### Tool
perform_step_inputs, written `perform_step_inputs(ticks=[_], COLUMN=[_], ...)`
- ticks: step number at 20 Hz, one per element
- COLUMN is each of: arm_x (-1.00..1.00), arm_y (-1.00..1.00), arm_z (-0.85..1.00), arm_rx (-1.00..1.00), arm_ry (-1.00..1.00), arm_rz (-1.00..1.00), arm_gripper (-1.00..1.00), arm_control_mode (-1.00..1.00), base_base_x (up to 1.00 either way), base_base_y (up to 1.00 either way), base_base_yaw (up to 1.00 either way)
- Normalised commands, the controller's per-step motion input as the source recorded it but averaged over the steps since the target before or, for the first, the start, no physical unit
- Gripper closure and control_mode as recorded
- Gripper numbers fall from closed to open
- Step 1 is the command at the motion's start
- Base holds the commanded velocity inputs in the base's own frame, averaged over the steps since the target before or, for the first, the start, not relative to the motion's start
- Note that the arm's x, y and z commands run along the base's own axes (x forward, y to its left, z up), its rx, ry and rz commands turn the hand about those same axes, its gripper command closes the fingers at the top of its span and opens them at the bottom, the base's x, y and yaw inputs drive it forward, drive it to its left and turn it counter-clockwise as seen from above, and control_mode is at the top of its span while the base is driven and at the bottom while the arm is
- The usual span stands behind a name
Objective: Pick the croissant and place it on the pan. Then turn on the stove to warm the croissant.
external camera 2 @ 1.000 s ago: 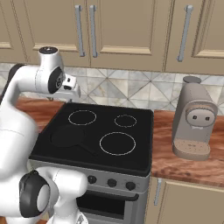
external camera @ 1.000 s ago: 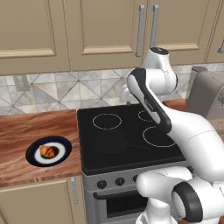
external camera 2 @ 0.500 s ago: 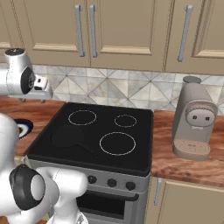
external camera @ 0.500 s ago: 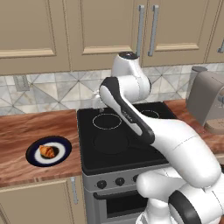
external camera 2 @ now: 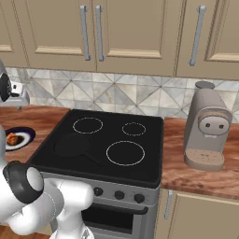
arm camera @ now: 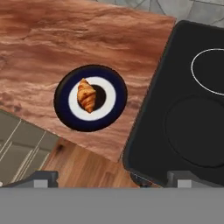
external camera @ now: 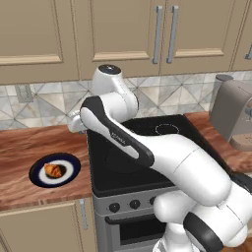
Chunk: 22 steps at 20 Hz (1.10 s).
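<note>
Croissant (arm camera: 87, 95) is lying on the blue-rimmed plate (arm camera: 113, 109), toward one side of its white middle, golden with browner ridges. From the left base view the pastry (external camera: 53, 171) is sitting on the same plate (external camera: 38, 176), which is resting on the wooden counter (external camera: 29, 147) just beside the stove (external camera: 142, 182). In the right base view the croissant (external camera 2: 13, 139) and plate (external camera 2: 25, 133) are showing at the far left edge, near the cooktop (external camera 2: 140, 158).

Pan (external camera 2: 72, 145) is sitting on the near left part of the black glass, its matte surface hard to tell from the cooktop, its thin handle running toward the front. In the hand view it (arm camera: 194, 131) is appearing as a faint dark round shape beside a white ring outline.

Hand (external camera: 75, 123) is hanging over the counter at the stove's left edge, well above the plate and apart from it, and it (external camera 2: 16, 93) is showing at the left border of the right base view. Its fingers (arm camera: 41, 178) are standing wide apart with nothing between them.

A grey coffee machine (external camera 2: 207, 128) is standing on the counter to the right of the stove. Round black knobs (external camera: 134, 204) are lining the silver front.
</note>
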Motion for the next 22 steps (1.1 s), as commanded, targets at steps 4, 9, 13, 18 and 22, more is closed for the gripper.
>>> perform_step_inputs(ticks=[4, 9, 13, 18, 22], arm_x=[0.00, 0.00, 0.00, 0.04, 0.14], arm_y=[0.96, 0.61, 0.16, 0.11, 0.16], arm_z=[-0.06, -0.19, -0.48, -0.31, -0.04], arm_rx=[0.03, 0.06, -0.01, -0.13, -0.05], arm_ry=[0.01, 0.06, 0.10, 0.01, 0.00], arm_rz=[0.27, 0.27, 0.22, 0.10, 0.06], arm_gripper=[-1.00, -1.00, -1.00, -1.00, -1.00], arm_control_mode=[-1.00, -1.00, -1.00, -1.00, -1.00], base_base_x=[0.00, 0.00, 0.00, 0.00, 0.00], base_base_y=[0.00, 0.00, 0.00, 0.00, 0.00], base_base_yaw=[0.00, 0.00, 0.00, 0.00, 0.00])
